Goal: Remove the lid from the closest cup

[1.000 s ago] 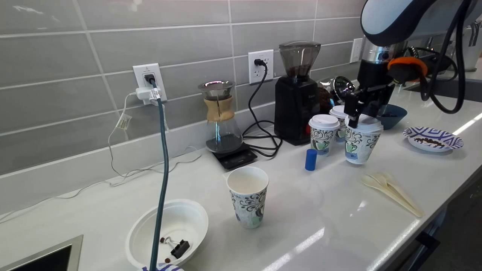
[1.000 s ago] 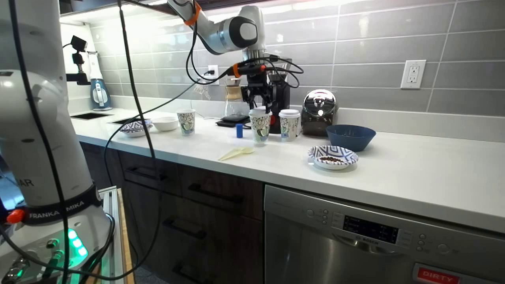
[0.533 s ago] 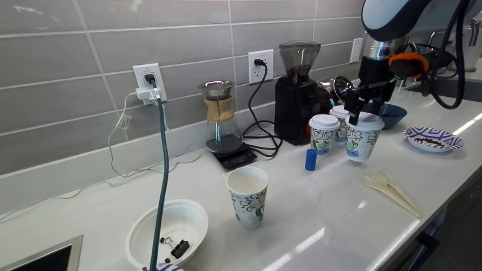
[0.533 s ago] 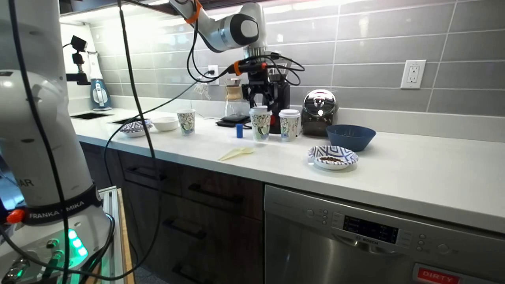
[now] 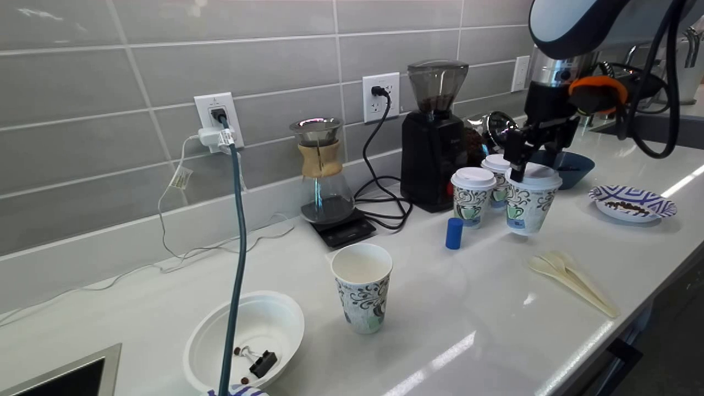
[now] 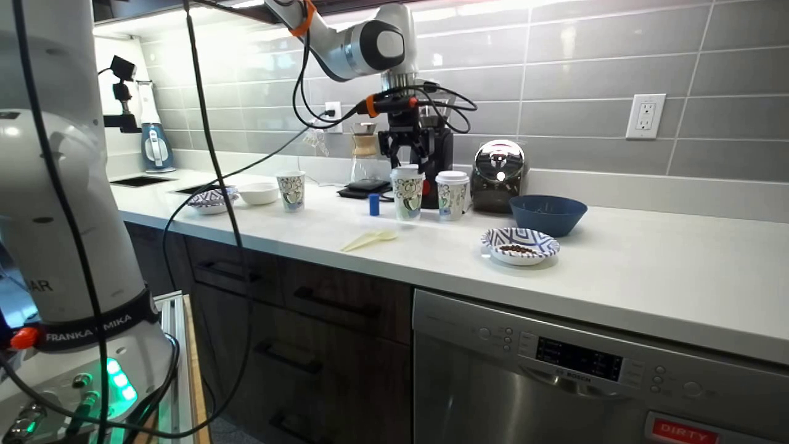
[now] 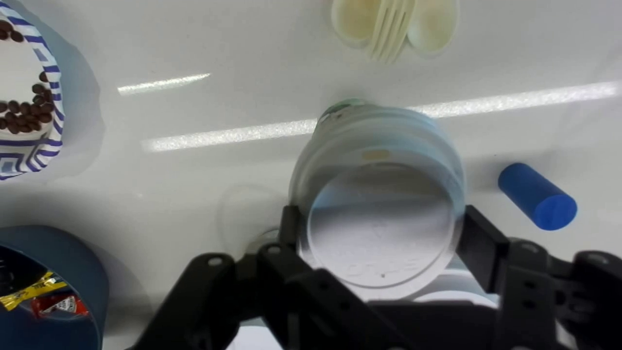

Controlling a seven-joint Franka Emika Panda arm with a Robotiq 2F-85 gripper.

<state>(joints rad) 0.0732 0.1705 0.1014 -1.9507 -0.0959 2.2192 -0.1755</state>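
Observation:
The closest cup, a patterned paper cup, shows in both exterior views. It wears a white lid, seen from above in the wrist view. My gripper comes down from above, with one finger against each side of the lid. The lid sits on the cup, and the cup appears to hang just off the counter. The gripper also shows in an exterior view. Another lidded cup stands beside it, with a further lidded cup behind.
A blue cylinder and pale plastic utensils lie near the cup. A patterned bowl of beans and a blue bowl stand to one side. A black grinder is at the wall. An open cup stands further along.
The gripper has moved up slightly, and the lidded cup has risen with it. Most of this happened in the first half second. The other objects have not moved.

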